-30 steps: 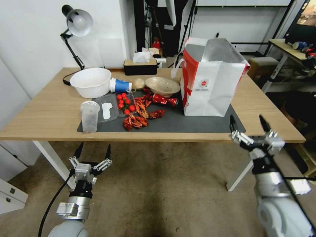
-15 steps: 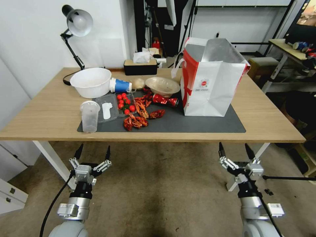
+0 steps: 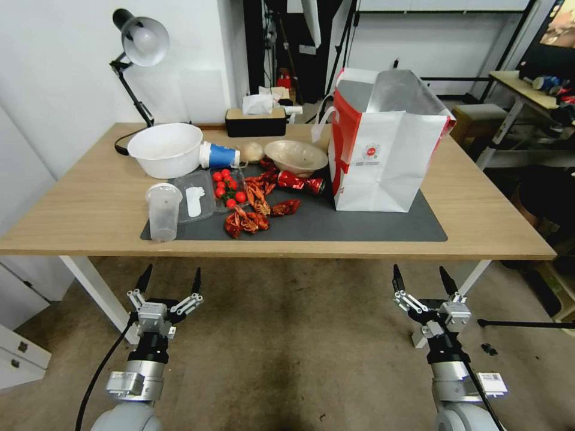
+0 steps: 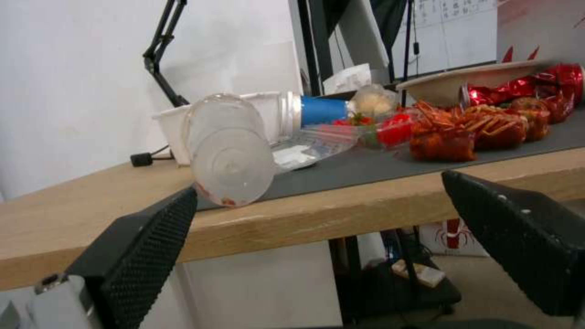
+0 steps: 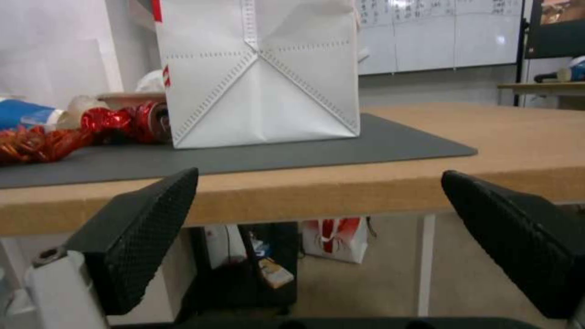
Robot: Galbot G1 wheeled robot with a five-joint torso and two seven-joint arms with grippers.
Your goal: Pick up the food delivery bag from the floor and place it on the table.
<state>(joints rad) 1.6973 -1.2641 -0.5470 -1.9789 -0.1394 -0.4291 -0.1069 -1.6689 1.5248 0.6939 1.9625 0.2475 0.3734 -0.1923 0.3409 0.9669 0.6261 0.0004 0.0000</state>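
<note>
- Food delivery bag [image 3: 383,149] stands upright on the dark grey mat [image 3: 359,224] toward the right of the table [image 3: 78,203], mouth open, foil lining showing; judged by that, the placing looks done.
- Handling, as a judgement: thin creased walls look soft and light, likely to buckle if squeezed. The white strap handle [image 3: 320,123] at its left side or the top rim seems the safest hold; the folded base looks stiffer.
- Left tool [image 3: 169,281] hangs below the table's front edge over the floor [image 3: 287,335], fingers spread, holding nothing.
- Right tool [image 3: 420,280] hangs likewise below the front edge on the right, fingers spread and empty, well apart from the bag.
- Counts: one bag on the table, one white bowl [image 3: 166,148], one beige bowl [image 3: 296,156], one blue cup [image 3: 218,155] on its side, one clear tub [image 3: 163,211], one desk lamp [image 3: 139,45], two tools.
</note>
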